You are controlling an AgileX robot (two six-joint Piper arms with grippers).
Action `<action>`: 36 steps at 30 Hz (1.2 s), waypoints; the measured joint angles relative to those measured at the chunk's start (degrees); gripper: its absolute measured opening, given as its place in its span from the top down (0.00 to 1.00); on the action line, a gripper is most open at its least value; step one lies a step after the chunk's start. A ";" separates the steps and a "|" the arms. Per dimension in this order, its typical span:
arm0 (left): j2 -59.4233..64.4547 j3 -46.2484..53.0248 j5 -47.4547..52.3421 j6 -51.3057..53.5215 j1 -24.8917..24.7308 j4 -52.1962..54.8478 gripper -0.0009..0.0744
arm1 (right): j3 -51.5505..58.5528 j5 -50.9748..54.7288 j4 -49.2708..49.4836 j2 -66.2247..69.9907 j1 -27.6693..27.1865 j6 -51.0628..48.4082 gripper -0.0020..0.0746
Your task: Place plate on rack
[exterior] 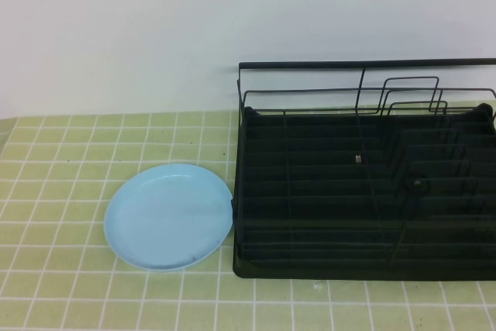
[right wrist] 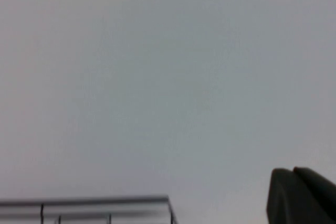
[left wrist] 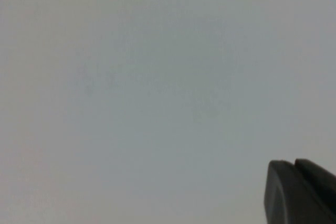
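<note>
Lying flat on the worktop (exterior: 62,191), the plate (exterior: 169,216) is seen in the lower left-centre of the high view, its shallow raised rim facing up and nothing resting on it. Its right edge reaches the left wall of the rack (exterior: 364,184); whether the two actually touch cannot be told, but almost no gap is seen between them. The rack fills the right half of the high view and is cut off by the right edge of the frame; its black tray base is set square to the worktop's tile lines, its front edge sits low in the frame, and its top rail runs across the upper right against the pale wall (exterior: 155,29). Upright divider loops are gathered in the rack's right part, while its left part is crossed only by low wires. Open tiled surface is seen to the left of the plate, above it up to the wall, and in a narrower strip along the bottom of the frame. Neither arm is seen in the high view. The left claw (left wrist: 299,192) is shown only as a dark tip in the lower right corner of the left wrist view, facing blank pale wall; it is fully shut. The right claw (right wrist: 300,195) appears likewise in the lower right corner of the right wrist view, with the rack's rail (right wrist: 86,201) at the bottom left; it is fully shut too.
</note>
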 joint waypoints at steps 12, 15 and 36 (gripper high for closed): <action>0.46 -2.47 10.14 -0.29 0.00 -6.09 0.99 | -16.60 47.05 0.56 4.66 0.00 -1.75 0.98; 2.75 -5.94 17.88 -0.42 0.00 -7.82 0.99 | -16.71 47.37 6.03 9.38 0.00 -6.87 0.98; 61.75 -48.96 55.66 5.40 0.00 -15.85 0.45 | -16.71 51.87 26.28 25.89 0.00 -30.85 0.98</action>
